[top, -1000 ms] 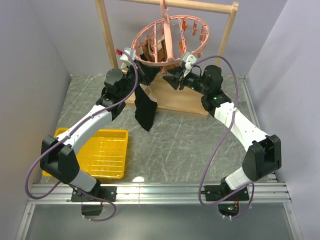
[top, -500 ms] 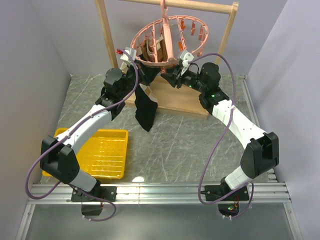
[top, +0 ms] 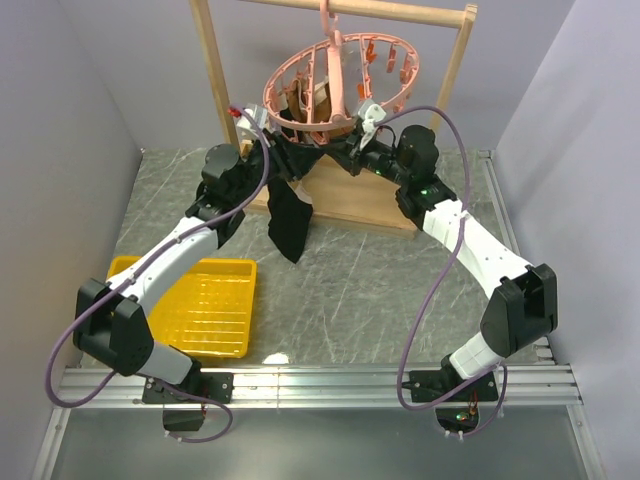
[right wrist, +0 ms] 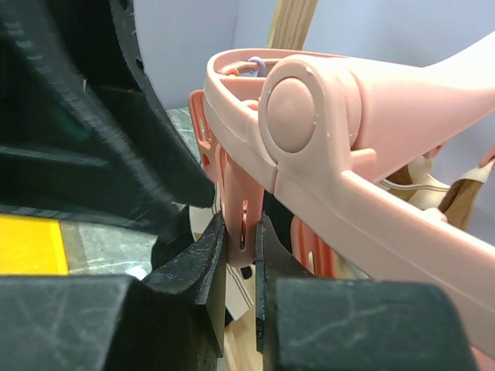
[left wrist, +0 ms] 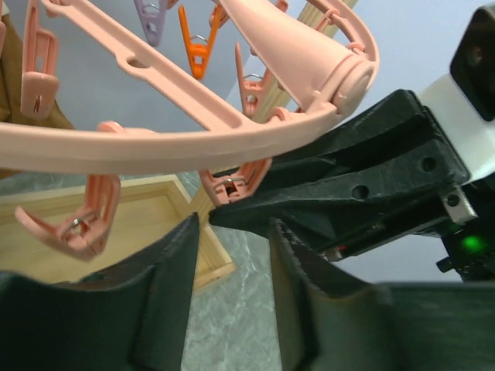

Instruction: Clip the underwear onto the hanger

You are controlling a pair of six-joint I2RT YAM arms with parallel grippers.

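The salmon-pink hanger [top: 268, 95] hangs by its hook from the wooden rack. The black underwear [top: 290, 225] hangs below the ring's near left side. Tan band fabric shows inside the ring. What holds the underwear's top is hidden behind the grippers. My left gripper [top: 289, 147] is under the ring beside the fabric. In the left wrist view its jaws [left wrist: 232, 224] stand apart with only table between them. My right gripper [top: 336, 150] is shut on a dangling pink peg [right wrist: 241, 193] under the ring [right wrist: 371, 100]. That peg [left wrist: 232, 184] also shows in the left wrist view.
A light wooden rack frame [top: 212, 70] with a flat wooden base [top: 350, 195] stands at the back. A yellow tray [top: 215, 300] lies at the front left. Grey walls close in on both sides.
My right gripper has closed on a peg at the ring's near edge. My left arm has shifted a little. The ring has tilted slightly.
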